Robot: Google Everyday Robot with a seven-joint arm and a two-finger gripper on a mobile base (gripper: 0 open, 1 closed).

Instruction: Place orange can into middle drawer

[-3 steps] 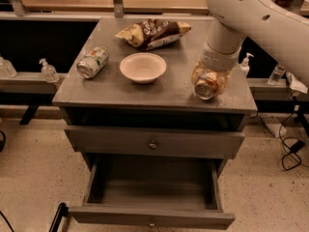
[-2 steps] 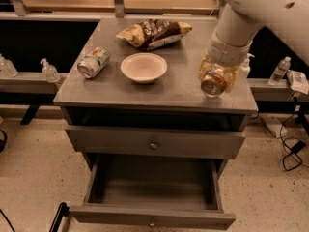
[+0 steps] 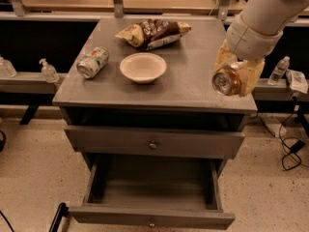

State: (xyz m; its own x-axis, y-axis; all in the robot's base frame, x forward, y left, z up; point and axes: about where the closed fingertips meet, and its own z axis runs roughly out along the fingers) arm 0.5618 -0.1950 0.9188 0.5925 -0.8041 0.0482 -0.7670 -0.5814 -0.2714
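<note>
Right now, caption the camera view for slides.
Gripper holds orange can above cabinet top, right front corner; middle drawer open below.

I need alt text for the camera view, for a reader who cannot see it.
The gripper holds the orange can over the front edge of the cabinet, at the picture's right; the middle drawer below stands open and empty. A green can, a bowl and a chip bag lie on top.

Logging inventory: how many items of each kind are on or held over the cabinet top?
Cans: 2 (green-and-white can lying down; orange can held in gripper over the right edge of the cabinet)
Bowl: 1
Chip bag: 1
Total: 4
</note>
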